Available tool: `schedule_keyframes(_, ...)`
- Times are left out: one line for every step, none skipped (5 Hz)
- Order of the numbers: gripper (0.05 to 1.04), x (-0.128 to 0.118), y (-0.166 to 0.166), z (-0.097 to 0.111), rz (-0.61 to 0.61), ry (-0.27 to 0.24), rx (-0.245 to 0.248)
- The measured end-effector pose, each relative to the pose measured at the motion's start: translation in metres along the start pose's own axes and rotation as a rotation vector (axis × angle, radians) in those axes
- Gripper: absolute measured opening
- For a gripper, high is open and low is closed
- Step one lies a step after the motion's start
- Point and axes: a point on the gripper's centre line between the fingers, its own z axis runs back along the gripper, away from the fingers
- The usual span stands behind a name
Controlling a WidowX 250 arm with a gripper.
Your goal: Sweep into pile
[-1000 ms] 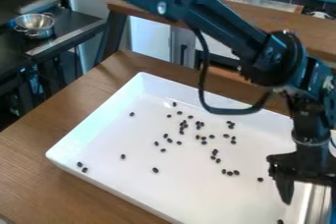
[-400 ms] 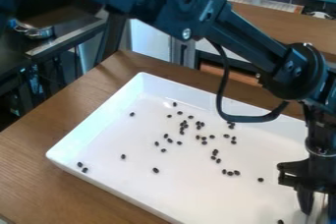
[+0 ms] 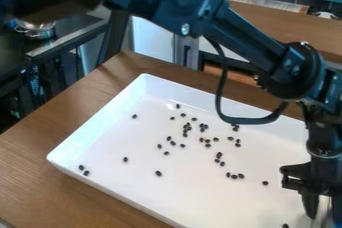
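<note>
Dark bean-like bits [image 3: 208,145] scattered loosely over white tray [image 3: 194,197] floor, two near its left corner, tray on wood table [image 3: 47,152], gripper [image 3: 322,213] low over tray's right part, can't tell if released, clenched or grasping the pale item [image 3: 323,206] there.

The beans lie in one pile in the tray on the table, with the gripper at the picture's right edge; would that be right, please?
Not quite: the camera view shows the beans scattered in loose clusters and singles, not in one pile. They do lie in the tray on the table, with the gripper at the right edge.
</note>
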Motion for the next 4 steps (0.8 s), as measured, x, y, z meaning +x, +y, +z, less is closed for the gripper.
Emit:
schedule_keyframes(0.366,-0.001,0.014,0.006,0.012,0.014,-0.006)
schedule_keyframes(0.365,0.001,0.042,0.017,0.049,0.013,-0.004)
schedule_keyframes(0.365,-0.002,0.071,0.024,0.059,0.010,0.007)
schedule_keyframes(0.365,-0.008,0.090,0.026,0.033,-0.011,0.030)
